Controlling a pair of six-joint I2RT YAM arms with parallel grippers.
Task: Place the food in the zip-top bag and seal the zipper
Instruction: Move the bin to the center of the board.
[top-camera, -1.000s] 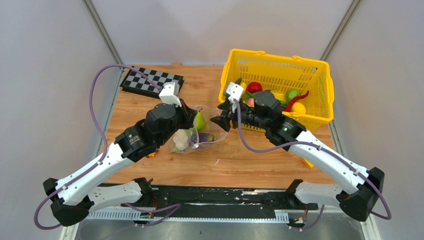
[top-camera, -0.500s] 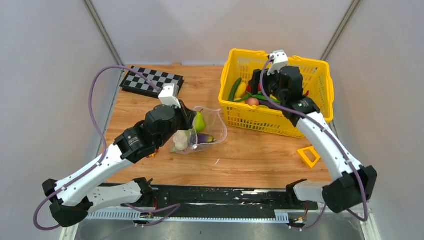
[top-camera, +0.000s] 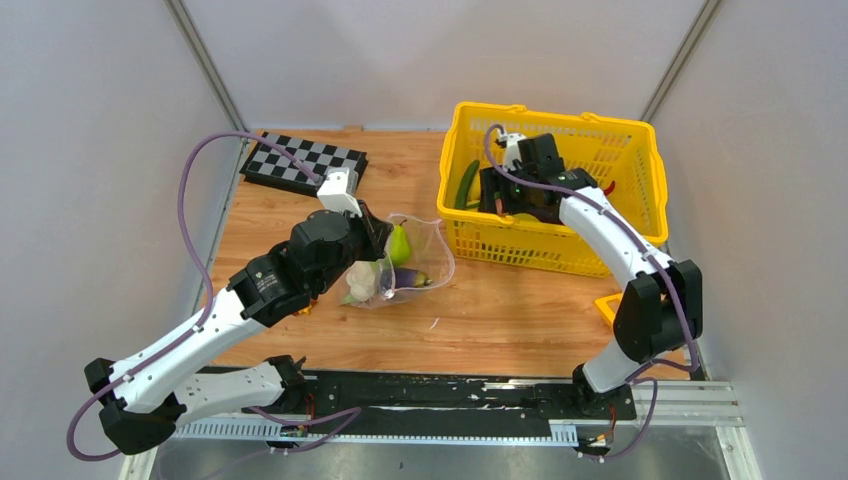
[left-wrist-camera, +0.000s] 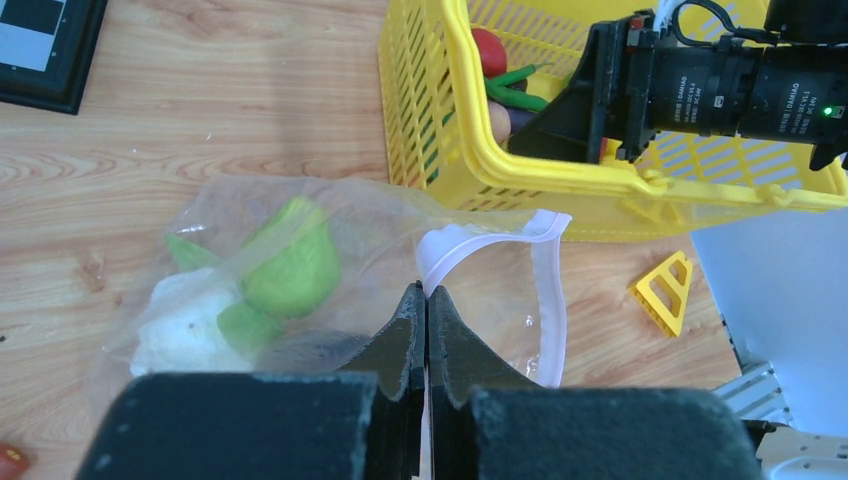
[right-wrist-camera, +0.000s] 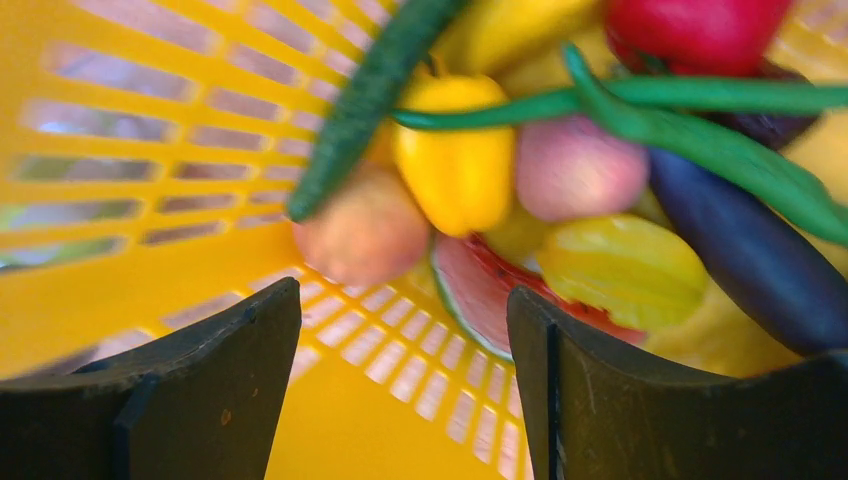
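At the upper left of the top view lies a checkerboard (top-camera: 305, 162), well apart from the work. Right of it, near the centre, the left gripper (left-wrist-camera: 427, 318) has its jaws pressed together on the thin rim of the zip-top bag (left-wrist-camera: 230, 215), just beside the zipper (left-wrist-camera: 548, 290), a pale strip which curves around the open mouth. The bag lies on the wooden table (top-camera: 500, 320) with its mouth toward the yellow basket (top-camera: 560, 120). Inside it are a green pear-shaped piece (left-wrist-camera: 290, 265), a whitish piece (left-wrist-camera: 180, 330) and a small eggplant (top-camera: 412, 277). The film looks thin, floppy and slippery, so it would probably collapse without the pinch. The stiffer zipper strip seems the better place to hold.

Further right, the right gripper (right-wrist-camera: 402, 300) hangs inside the basket, jaws wide apart with nothing between them, just above the food (right-wrist-camera: 640, 270). These pieces look hard, light and glossy, so 2 fingers may slip on them; a grip across the middle of the yellow pepper (right-wrist-camera: 455, 165) or the peach-coloured piece (right-wrist-camera: 365, 230) seems safest. The long green pieces (right-wrist-camera: 700, 140) cross over the pile and may catch. The basket walls limit sideways room, and only bare lattice floor at the lower left of the wrist view is free.
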